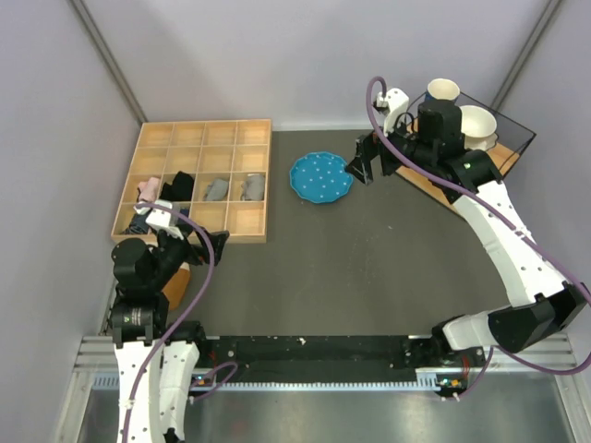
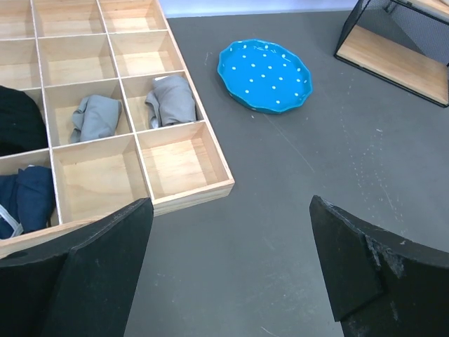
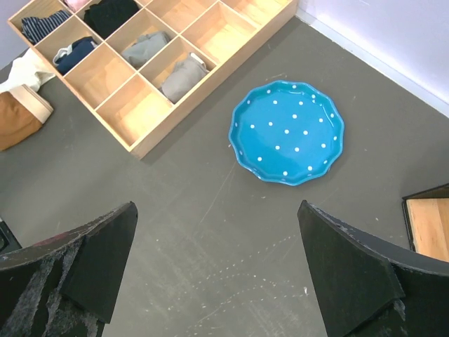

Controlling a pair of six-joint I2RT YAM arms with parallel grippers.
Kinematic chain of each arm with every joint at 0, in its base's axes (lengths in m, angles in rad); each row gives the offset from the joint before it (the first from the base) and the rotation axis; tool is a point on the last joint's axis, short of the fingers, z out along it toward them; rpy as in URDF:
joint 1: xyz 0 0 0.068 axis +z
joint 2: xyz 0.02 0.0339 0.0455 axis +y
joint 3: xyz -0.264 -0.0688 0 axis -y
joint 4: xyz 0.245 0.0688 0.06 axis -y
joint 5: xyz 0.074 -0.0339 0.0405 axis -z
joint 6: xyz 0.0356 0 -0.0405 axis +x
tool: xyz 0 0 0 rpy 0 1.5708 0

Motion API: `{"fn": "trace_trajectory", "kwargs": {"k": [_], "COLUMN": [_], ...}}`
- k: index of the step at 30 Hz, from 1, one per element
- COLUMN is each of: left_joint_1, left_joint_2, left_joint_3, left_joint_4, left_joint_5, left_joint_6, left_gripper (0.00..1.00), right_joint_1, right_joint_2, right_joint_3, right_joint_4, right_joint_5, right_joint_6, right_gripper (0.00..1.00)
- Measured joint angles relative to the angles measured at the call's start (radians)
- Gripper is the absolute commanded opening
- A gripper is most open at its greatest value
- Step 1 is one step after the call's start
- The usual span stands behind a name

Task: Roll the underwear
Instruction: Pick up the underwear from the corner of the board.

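Spreading under everything, the bench [image 1: 369, 277]: dark grey and matt, with faint scuffs.
Tray [image 1: 200, 124]: a pale wooden tray of square compartments at the far left of the bench, lying flat.
Rack [image 1: 517, 129]: black wire frame on a wooden base in the far right corner, with a pale cup [image 1: 442, 89] and a bowl [image 1: 478, 121] on top.
Plate [image 1: 321, 176]: blue with white dots and a wavy rim, flat on the bench just right of the tray and not touching it.
Right claw [image 1: 371, 166]: hanging just beside the plate's right edge, fingers spread wide with only bare bench between them.
Left claw [image 1: 199, 242]: hanging over the tray's near edge, also spread wide and gripping nothing.
Underwear [image 3: 22, 72]: a white cloth outside the tray, at its near-left corner, lying against a brown cloth basket. It is cut off by the edge of the right wrist view, and any lettering is too small to make out.
Bundles: two grey ones [image 2: 170, 100] [image 2: 95, 117] in neighbouring compartments, a black one [image 1: 177, 185] beside them, and a navy one [image 2: 24, 196] in the row nearer the arms.
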Motion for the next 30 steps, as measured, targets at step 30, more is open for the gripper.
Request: {"fn": "trace_trajectory", "kwargs": {"k": [30], "left_joint_1": [0.080], "left_joint_2": [0.362], "left_joint_3": [-0.012], "left_joint_4": [-0.032], "left_joint_5": [-0.328], "left_joint_6": [-0.082], "left_gripper": [0.97], "right_joint_1": [-0.001], "right_joint_2": [0.027], "right_joint_3": [-0.348], "right_joint_4": [-0.040], "right_joint_5": [-0.359], "right_joint_6": [-0.290], "right_gripper": [0.99]}}
